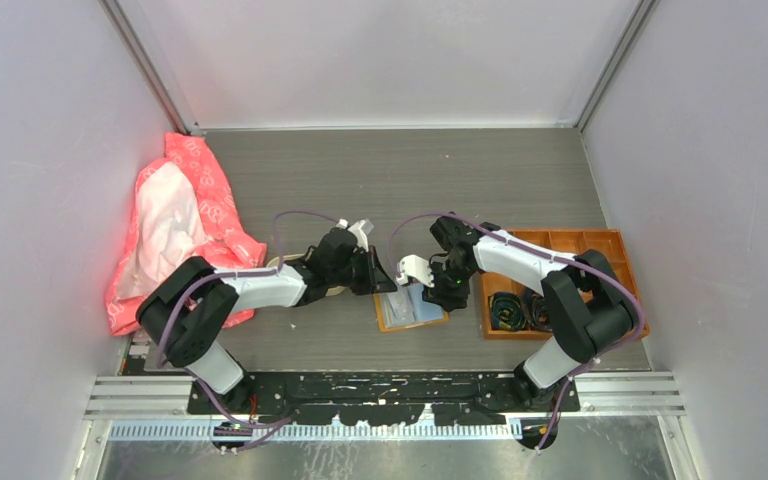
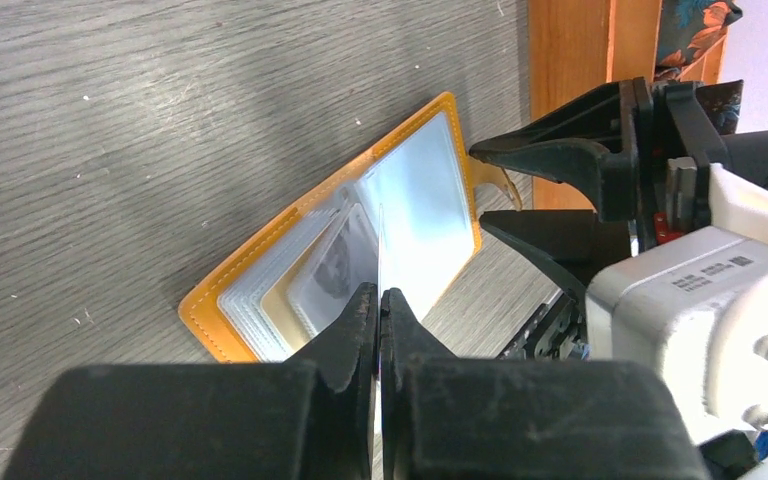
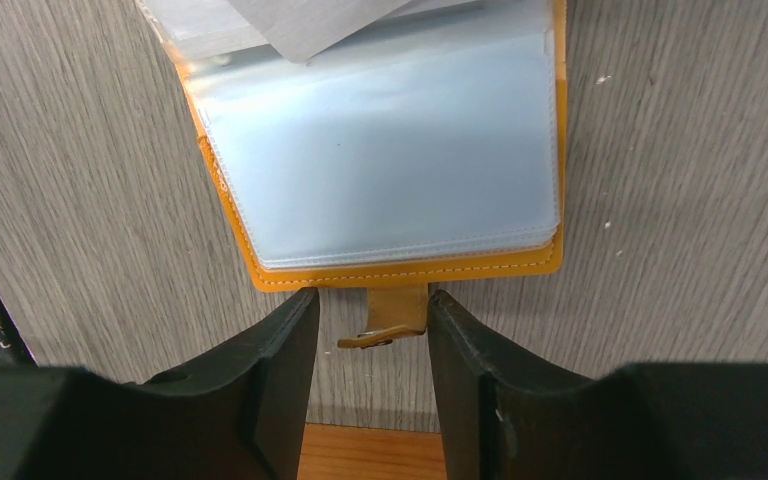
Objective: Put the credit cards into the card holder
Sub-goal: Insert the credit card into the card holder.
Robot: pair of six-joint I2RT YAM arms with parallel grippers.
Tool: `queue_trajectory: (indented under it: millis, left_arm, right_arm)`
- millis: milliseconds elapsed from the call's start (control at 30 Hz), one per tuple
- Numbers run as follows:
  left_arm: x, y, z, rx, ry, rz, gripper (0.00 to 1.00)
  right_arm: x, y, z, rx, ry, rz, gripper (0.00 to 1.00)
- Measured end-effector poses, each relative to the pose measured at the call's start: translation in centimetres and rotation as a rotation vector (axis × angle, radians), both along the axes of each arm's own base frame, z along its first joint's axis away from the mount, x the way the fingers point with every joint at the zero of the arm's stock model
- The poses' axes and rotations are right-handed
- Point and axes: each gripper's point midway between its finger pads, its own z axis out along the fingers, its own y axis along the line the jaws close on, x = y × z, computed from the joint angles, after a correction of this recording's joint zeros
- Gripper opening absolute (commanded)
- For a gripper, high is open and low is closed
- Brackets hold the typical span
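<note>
Just behind the right gripper an orange compartmented box was seen; a pink bag was left well apart from the left fingers. The card holder was laid open ahead of both grippers. Its snap tab was flanked by the spread right fingers. A credit card was pinched edge-on by the left gripper, angled down over the holder's sleeves.

Card holder mustard-orange with pale stitching along the edge. Its sleeves are clear with a blue-grey sheen, snap tab same orange. Credit card over holder's top edge plain pale grey. Table under holder grey wood-grain. Box right of holder orange, coils inside black. Cloth well left of holder pink-red, white pattern. Left gripper and right gripper black.
</note>
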Motion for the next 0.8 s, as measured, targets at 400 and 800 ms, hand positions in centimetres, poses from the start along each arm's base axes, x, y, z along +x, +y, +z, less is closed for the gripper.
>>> queue_trajectory:
  millis: [400, 800]
  left_arm:
    - [-0.1, -0.5, -1.6, 0.0, 0.037, -0.011, 0.0]
    - [-0.4, -1.3, -2.4, -0.038, 0.085, -0.018, 0.0]
  right_arm:
    - [0.0, 0.0, 0.0, 0.0, 0.001, 0.0, 0.49]
    - [-0.1, 0.0, 0.0, 0.001, 0.003, 0.0, 0.49]
